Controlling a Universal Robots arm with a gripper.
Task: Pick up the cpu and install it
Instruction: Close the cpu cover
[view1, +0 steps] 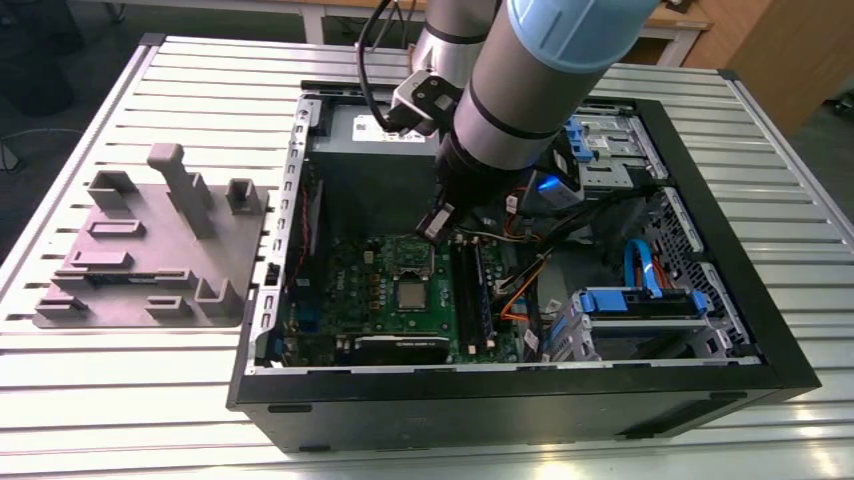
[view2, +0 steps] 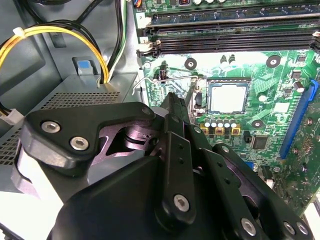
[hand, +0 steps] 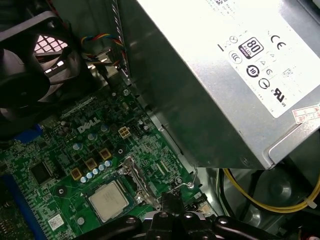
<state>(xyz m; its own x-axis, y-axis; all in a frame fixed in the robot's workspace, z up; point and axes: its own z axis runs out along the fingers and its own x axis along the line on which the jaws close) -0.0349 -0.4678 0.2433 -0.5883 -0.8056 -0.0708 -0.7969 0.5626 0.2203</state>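
A black, open-sided computer case (view1: 534, 400) is laid flat on a slatted aluminium table (view1: 134, 400), and the grey and pale-blue robot arm (view1: 534, 90) is reached down into it. The cpu (view1: 410, 294), a small square chip with a silvery-grey metal top, is seen lying flat in its socket on the green motherboard (view1: 360, 300), near the middle of the board. In both wrist views the cpu (view2: 227, 97) (hand: 107, 201) is shown seated level, with a narrow metal frame piece (hand: 136, 176) standing beside it.

The black gripper (view1: 437, 222) is held low over the board, just beside the socket and apart from the chip. In the second wrist view its fingers (view2: 172, 117) are seen drawn together, and nothing is seen between them. The gripper's tip (hand: 169, 200) is placed close to a thin wire lever (hand: 187, 184) at the socket's edge; whether it is touched cannot be told.

A large grey metal box with a white label (hand: 225, 75) is mounted next to the board, with yellow cables (view2: 60, 32) run beside it. A grey moulded plastic fixture (view1: 147, 250) is set on the table at the exterior view's left, well apart from the case.
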